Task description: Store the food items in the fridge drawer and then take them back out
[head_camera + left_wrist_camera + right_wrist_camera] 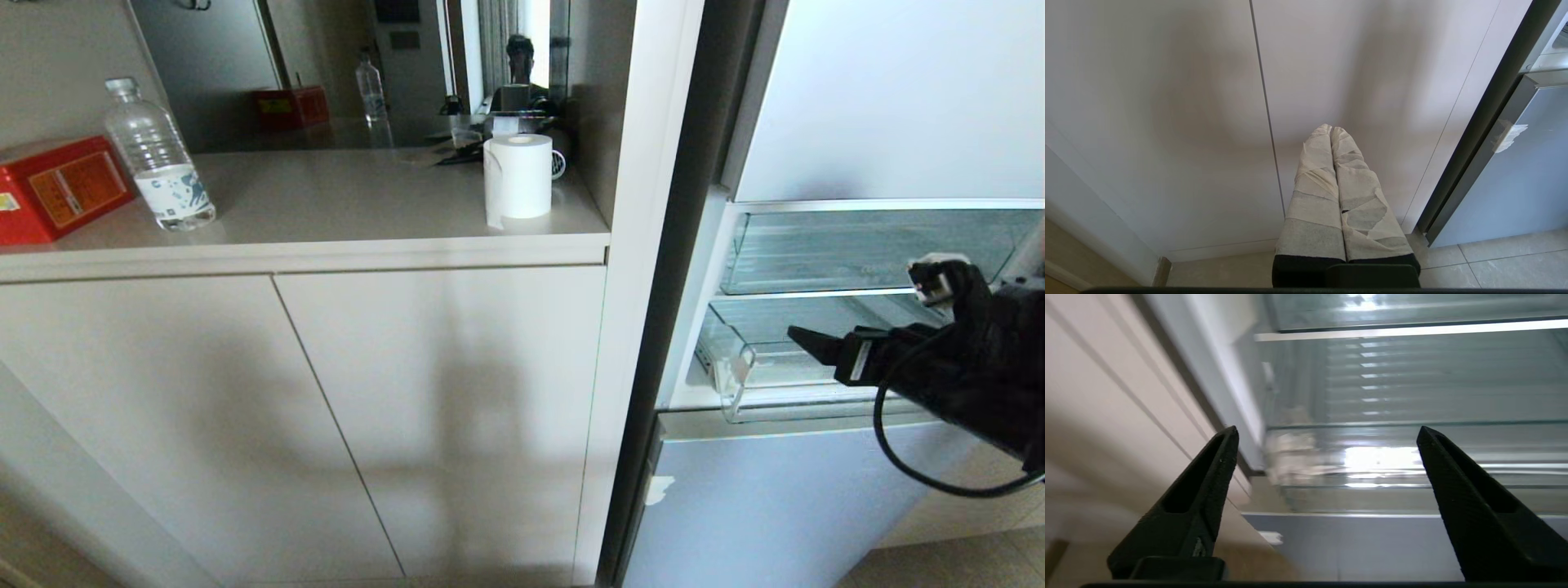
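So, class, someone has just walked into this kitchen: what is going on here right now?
A robot faces an open fridge beside a cabinet. Its right gripper is open and empty, held in front of the clear fridge drawer, which is pulled out a little. No food shows in any view. The left gripper is shut and parked low by the cabinet doors. On the counter stand a water bottle, a red box and a paper roll.
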